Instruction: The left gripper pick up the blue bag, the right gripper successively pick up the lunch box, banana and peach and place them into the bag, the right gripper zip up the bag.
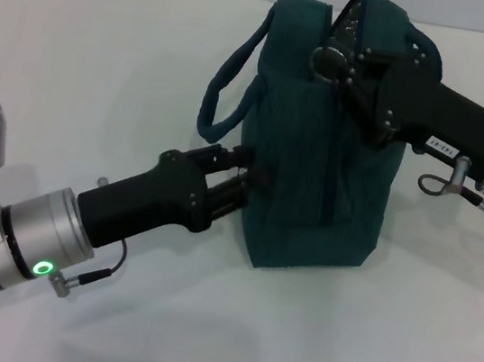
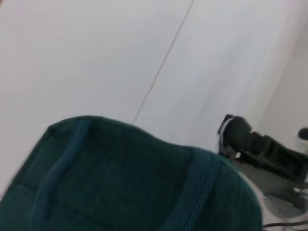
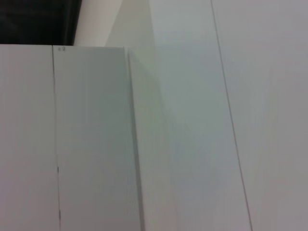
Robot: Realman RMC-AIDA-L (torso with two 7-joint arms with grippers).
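Left gripper (image 1: 247,175) nearest you, fingers opening against the side panel of the blue bag (image 1: 316,174), which stands upright mid-table (image 1: 105,60). Right gripper (image 1: 333,63) sits at the bag's top; its fingers are closed on the fabric. Risk: pulling along the zip could tip the bag or tear fabric from the right pinch.

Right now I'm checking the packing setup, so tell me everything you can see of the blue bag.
The blue bag is dark teal, boxy and looks like woven fabric. It stands upright on the white table, with a carry strap looping off its left side and a vertical seam or zip line down the front. The left gripper presses its lower left side; the right gripper is at its top. Its contents are hidden.
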